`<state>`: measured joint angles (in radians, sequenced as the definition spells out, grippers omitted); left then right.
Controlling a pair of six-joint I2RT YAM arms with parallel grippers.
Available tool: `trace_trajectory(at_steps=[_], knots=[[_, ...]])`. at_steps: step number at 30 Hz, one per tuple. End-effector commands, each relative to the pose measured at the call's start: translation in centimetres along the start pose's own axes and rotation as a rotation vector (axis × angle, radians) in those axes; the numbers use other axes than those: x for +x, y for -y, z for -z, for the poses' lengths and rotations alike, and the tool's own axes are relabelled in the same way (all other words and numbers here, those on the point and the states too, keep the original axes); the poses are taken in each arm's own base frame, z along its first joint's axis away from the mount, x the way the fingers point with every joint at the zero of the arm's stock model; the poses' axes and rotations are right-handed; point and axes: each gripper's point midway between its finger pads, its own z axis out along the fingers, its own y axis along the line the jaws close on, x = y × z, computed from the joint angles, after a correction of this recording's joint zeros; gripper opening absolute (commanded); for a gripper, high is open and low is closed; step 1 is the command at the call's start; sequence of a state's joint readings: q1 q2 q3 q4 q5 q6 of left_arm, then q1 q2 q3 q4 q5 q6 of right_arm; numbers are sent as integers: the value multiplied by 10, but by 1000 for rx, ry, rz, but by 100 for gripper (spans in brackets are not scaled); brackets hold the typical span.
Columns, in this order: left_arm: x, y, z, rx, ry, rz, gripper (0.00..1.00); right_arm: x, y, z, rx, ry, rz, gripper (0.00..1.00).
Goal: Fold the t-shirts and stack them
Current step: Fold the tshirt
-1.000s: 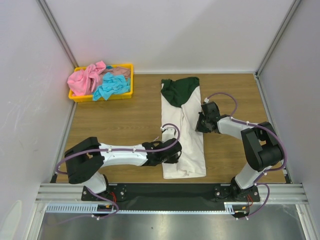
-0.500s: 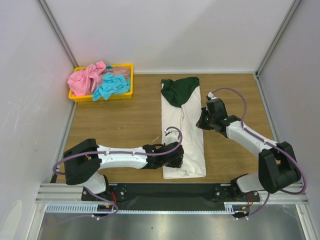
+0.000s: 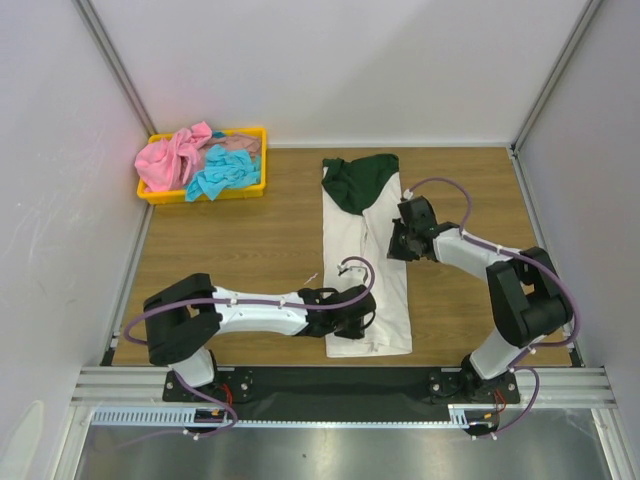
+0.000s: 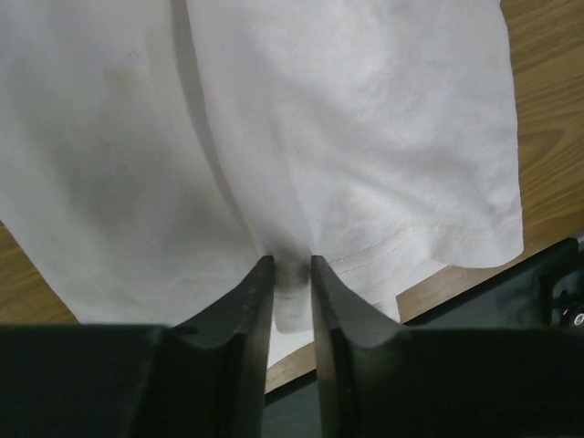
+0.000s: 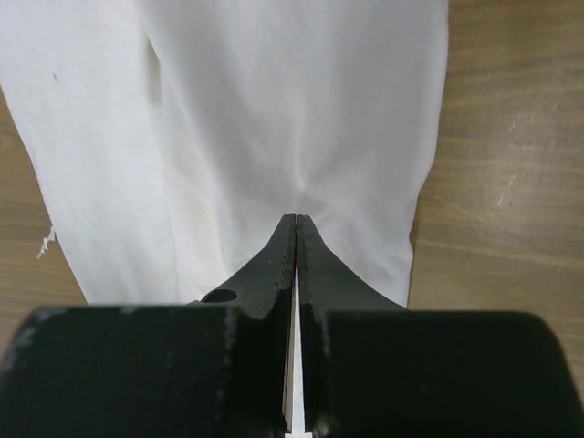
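Note:
The white t-shirt (image 3: pixel 365 270) lies as a long narrow folded strip on the wooden table, its dark green sleeve (image 3: pixel 362 180) at the far end. My left gripper (image 3: pixel 362 318) sits at the near left of the strip and is closing on a pinched fold of white cloth by the hem (image 4: pixel 292 269). My right gripper (image 3: pixel 395 245) is at the strip's right edge about halfway along. Its jaws are pressed together, with the cloth puckered at their tip (image 5: pixel 297 219). A pink t-shirt (image 3: pixel 170 158) and a turquoise t-shirt (image 3: pixel 222 172) lie crumpled in the tray. The cartoon print is hidden.
The yellow plastic tray (image 3: pixel 200 196) stands at the far left corner of the table. White walls with metal frame posts close in the left, back and right sides. The black base rail (image 3: pixel 330 380) runs along the near edge, just below the shirt's hem.
My left gripper has slid right and nearer, onto the shirt's near hem. My right arm's elbow swung out and back, while its gripper stayed at the shirt's right edge.

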<state>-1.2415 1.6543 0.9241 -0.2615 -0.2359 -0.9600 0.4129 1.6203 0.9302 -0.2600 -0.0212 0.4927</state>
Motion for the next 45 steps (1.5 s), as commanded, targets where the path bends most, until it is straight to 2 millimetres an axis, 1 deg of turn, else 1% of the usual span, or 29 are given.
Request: trace_trajectory(at_steps=[1,2,3,5,8,10,12,13,15,16,17,18,21,26,29,30,34,35,37,39,40,42,43,44,45], knots=[[0,10,4,26,-15,-2,25,-33,-13,-1,-18,90,8,0],[0,10,5,26,-16,-3,16,-37,-10,-1,-3,102,8,0],[2,7,5,23,-19,-1,11,-38,-10,-2,-2,105,7,0],[3,9,7,36,-22,-1,0,-40,-7,-6,2,107,-2,0],[5,14,13,67,-20,-17,0,-40,-3,-13,11,95,-11,0],[4,19,20,82,-7,-33,0,-43,-4,-17,8,100,-11,0],[4,21,25,87,2,-43,0,-43,-1,-22,13,92,-13,0],[1,23,29,96,12,-40,1,-46,-3,-24,12,97,-12,0],[0,25,33,105,16,-40,0,-45,-2,-30,17,86,-9,0],[-1,26,36,111,20,-38,0,-47,-3,-31,13,89,-10,0],[-2,25,36,105,26,-38,0,-51,-5,-31,12,95,-8,0],[-1,22,36,94,22,-36,0,-49,-4,-35,15,86,-7,0],[1,21,37,91,19,-31,0,-52,-5,-40,17,89,-7,0],[2,21,37,94,9,-30,0,-47,1,-53,40,68,-6,0],[5,20,38,90,-1,-33,0,-48,6,-60,61,59,-2,0],[4,18,38,83,-2,-31,0,-53,4,-61,59,66,-2,0],[5,15,41,83,5,-15,0,-57,6,-69,79,65,-5,0],[6,14,40,82,2,-12,1,-55,9,-72,89,55,-7,0],[8,13,39,82,-6,-12,0,-55,9,-73,97,49,-9,0],[11,19,38,114,-20,-28,0,-54,10,-72,102,46,-15,0],[13,20,37,116,-29,-34,0,-50,12,-71,106,39,-20,0],[16,20,33,106,-48,-45,1,-52,13,-65,113,54,-20,0],[17,21,32,106,-52,-47,0,-50,12,-63,112,55,-18,0],[17,21,31,107,-54,-49,0,-45,16,-62,122,49,-17,0],[16,22,31,105,-53,-51,0,-48,14,-56,114,63,-18,0]])
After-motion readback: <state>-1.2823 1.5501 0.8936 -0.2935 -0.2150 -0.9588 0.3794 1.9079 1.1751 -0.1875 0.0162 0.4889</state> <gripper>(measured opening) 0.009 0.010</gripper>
